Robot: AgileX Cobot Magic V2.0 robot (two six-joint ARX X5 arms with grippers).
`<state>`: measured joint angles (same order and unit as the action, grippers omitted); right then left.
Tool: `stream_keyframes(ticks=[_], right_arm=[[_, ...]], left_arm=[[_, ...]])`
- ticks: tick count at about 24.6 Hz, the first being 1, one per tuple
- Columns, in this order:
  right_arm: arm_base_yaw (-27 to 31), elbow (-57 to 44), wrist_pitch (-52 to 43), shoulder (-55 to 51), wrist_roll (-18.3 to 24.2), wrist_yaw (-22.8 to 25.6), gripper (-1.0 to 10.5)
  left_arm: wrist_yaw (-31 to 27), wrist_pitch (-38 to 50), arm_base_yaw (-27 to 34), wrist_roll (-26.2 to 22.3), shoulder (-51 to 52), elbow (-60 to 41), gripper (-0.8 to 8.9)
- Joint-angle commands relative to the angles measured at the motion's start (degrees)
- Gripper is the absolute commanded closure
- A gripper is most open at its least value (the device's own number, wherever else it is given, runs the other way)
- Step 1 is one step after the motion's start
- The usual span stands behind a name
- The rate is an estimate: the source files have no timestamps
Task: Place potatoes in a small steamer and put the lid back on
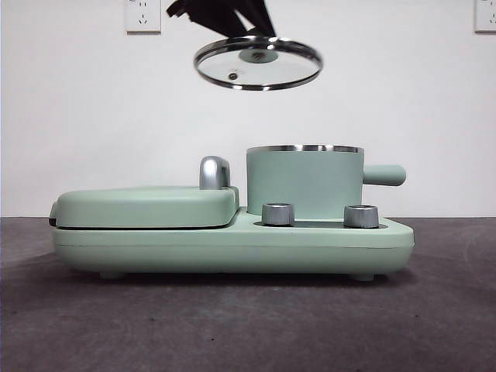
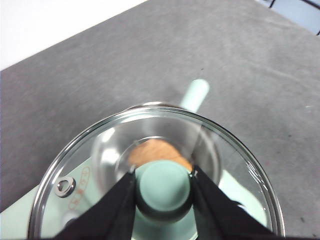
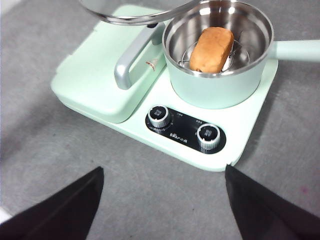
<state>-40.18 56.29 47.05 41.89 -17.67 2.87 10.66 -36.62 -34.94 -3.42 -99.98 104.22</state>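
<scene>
My left pincer (image 2: pixel 164 186) grips the mint knob of the one clear, steel-rimmed lid (image 1: pixel 258 63), held tilted in the air above the steamer (image 1: pixel 304 181), well apart from its rim. One orange-brown bread roll (image 3: pixel 211 49) lies on the rack inside. A flat griddle (image 1: pixel 147 206) sits left of the steamer; two knobs (image 3: pixel 159 115) front it. My right pincer (image 3: pixel 162 200) hangs wide, holding nothing, over the grey surface (image 1: pixel 232 325).

I see a dark grey table (image 1: pixel 434 310), matte w/ faint scuffs. Only one thing sits directly on it: the mint-green cooker base (image 1: pixel 232 248), resting on small feet, roughly centred, its two knobs facing me.
</scene>
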Motion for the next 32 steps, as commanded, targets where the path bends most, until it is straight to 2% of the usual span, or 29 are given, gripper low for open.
stream_keyframes(ticks=[1,12,16,27,32], right_arm=[[-0.61,-1.75,-0.7,-2.71,-2.78,0.33,5.6],[-0.61,-3.89,-0.33,-8.79,-4.04,0.59,5.6],[-0.61,-3.89,-0.22,-8.79,-4.26,0.35,5.6],[-0.61,-3.89,-0.28,-8.74,-4.22,0.42,5.6],[-0.61,-3.89,-0.28,-8.74,-4.24,0.39,5.6]], left_arm=[[0.26,2.95,-1.38,0.04,-0.87,2.19,7.98],[0.02,8.41,-3.5,4.28,-7.52,2.19,7.98],[-2.93,11.26,-3.5,4.96,-9.29,2.19,7.99],[-3.26,15.26,-3.74,4.96,-11.85,2.19,7.99],[-3.26,16.15,-3.74,1.88,-12.13,2.19,7.99]])
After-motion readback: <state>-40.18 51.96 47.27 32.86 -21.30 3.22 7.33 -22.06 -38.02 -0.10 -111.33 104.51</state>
